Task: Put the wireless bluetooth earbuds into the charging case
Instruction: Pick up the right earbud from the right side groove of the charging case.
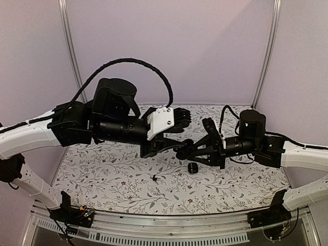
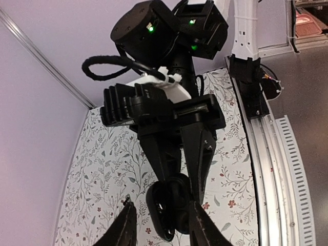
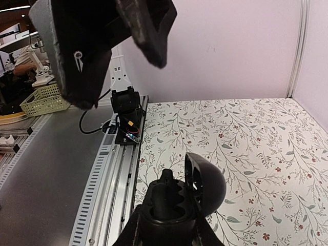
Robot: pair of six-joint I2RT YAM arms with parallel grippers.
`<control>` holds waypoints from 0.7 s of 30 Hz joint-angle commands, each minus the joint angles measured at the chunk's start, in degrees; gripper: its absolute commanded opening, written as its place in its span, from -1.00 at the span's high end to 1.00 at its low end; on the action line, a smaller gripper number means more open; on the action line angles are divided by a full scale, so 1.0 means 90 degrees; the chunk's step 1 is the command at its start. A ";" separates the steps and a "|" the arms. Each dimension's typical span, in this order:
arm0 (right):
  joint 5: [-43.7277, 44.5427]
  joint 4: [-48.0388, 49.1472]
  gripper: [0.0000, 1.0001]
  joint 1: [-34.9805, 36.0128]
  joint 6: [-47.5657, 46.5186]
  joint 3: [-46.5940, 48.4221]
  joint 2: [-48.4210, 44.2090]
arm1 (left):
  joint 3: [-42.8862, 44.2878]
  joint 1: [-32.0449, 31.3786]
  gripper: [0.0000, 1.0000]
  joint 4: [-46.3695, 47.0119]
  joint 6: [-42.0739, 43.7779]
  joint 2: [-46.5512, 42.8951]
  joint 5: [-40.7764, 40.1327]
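Your right pincer [image 3: 166, 221] is clamped on the glossy black charging case [image 3: 205, 182], bottom centre of its wrist view, domed lid hinged open. Your left pincer [image 2: 163, 230] is partly open and holds nothing. One tiny black earbud [image 1: 154, 178] lies lower centre on the floral-print bench [image 3: 246, 138], between plain lilac walls [image 1: 169, 46].

Speck [image 1: 154, 178] near the right gripper [image 1: 179, 151]: too small to name (just a blob). Case [image 3: 169, 207] it holds runs off-frame below.
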 commanded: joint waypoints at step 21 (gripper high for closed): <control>0.0591 -0.0790 1.00 0.0166 -0.0252 0.0438 0.0209 | 0.0638 -0.0077 0.67 -0.0985 0.0061 0.1050 -0.0555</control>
